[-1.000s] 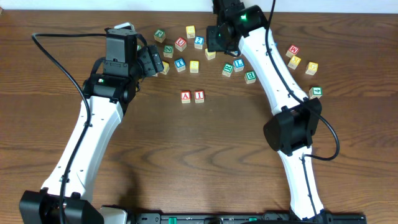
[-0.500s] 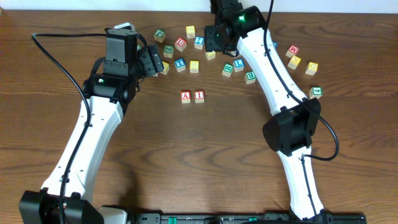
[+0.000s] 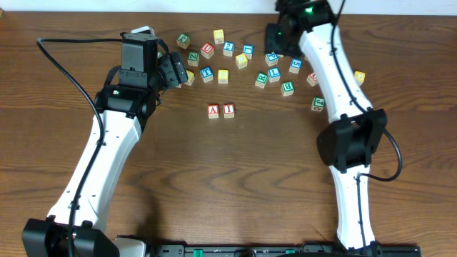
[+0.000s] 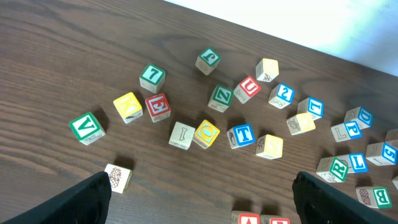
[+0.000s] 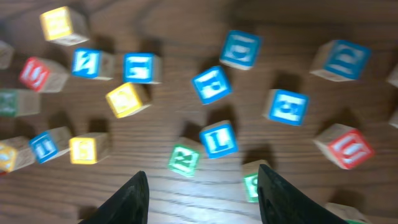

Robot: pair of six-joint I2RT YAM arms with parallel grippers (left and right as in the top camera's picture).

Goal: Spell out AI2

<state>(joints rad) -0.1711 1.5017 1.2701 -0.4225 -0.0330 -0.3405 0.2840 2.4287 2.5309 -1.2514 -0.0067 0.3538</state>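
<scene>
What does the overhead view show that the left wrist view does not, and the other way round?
Only the overhead view shows the left arm and the right arm, the whole red A block and I block side by side, and a green block far to the right. Only the left wrist view shows a green-bordered block and a plain picture block at its left. Both show the blue 2 block and the blue T block.
</scene>
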